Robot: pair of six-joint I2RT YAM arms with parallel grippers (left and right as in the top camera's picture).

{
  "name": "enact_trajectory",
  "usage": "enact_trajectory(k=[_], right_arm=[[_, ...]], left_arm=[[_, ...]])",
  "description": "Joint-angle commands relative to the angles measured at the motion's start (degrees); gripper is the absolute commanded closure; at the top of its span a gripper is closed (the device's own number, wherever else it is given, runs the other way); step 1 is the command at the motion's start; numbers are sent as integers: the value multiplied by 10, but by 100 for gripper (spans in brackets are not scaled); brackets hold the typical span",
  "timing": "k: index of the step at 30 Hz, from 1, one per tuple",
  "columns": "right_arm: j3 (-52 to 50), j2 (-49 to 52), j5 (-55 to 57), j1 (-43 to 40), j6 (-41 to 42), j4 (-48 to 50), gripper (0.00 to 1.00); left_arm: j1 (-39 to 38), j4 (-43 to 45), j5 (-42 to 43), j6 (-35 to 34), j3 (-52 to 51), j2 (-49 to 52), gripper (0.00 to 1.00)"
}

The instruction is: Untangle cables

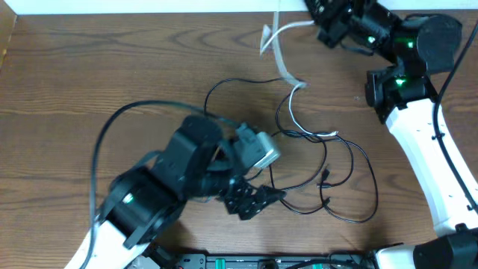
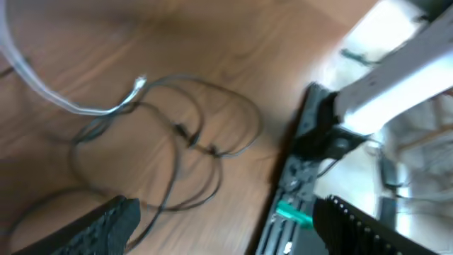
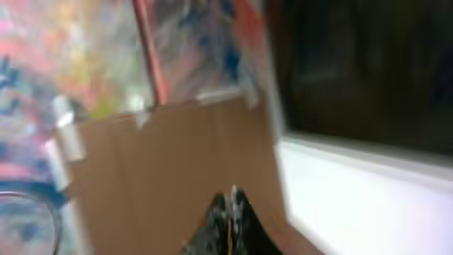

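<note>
Thin white cord (image 1: pixel 282 63) held partway along by right gripper (image 3: pixel 230 207), fingers pressed together, far right. Long thin black cord (image 1: pixel 371 187) laid in loops on brown wooden table (image 1: pixel 75 67), centre-right, crossed by white cord. Left gripper (image 2: pixel 223 212) spread wide, nothing held, beside loops.

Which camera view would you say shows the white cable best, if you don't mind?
The overhead view: the white cable shows nearly whole, from the top of the frame down into the black cable's loops. The left wrist view shows only its lower stretch, blurred; the right wrist view is too blurred to tell.
</note>
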Motion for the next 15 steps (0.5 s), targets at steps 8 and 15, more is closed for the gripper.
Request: enact_trajectory(k=[8,15], right_arm=[[-3,16,115,-96,-245,-524,99],[-3,16,427,-182,-274,-759,99]], left_arm=[[2,-55,-88,-18,1,-22,16],[2,-63,-89,-17,1,-21,16]])
